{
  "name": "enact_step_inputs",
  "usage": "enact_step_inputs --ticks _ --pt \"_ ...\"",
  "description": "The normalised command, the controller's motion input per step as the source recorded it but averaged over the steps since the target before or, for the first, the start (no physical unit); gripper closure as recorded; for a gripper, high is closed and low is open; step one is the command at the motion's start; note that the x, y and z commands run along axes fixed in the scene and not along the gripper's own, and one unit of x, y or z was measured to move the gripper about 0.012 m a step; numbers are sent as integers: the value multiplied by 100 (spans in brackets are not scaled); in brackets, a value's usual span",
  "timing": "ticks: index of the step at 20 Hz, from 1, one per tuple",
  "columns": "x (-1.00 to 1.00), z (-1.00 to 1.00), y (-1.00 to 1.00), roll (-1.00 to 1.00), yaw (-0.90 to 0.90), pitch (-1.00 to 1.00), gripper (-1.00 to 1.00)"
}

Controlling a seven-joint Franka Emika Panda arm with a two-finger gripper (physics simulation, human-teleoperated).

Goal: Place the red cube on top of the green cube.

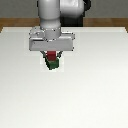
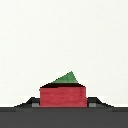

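The red cube (image 1: 52,55) sits between the fingers of my gripper (image 1: 52,58), which is shut on it. Directly under it the green cube (image 1: 53,64) rests on the white table, a little beyond the table's middle. The red cube is right over the green one; I cannot tell whether they touch. In the wrist view the red cube (image 2: 62,96) fills the space between the grey fingertips (image 2: 32,103), and a corner of the green cube (image 2: 67,78) pokes out from behind it. Most of the green cube is hidden there.
The white table (image 1: 95,95) spreads all round the cubes, with a wooden floor strip (image 1: 15,22) past its far edge. The arm's grey body (image 1: 50,20) rises above the cubes.
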Motion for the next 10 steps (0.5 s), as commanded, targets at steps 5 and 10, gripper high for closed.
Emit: enact_step_inputs --ticks 5,10 --pt "0 0 0 0 0 0 -100" --pt "0 0 0 0 0 0 -100"
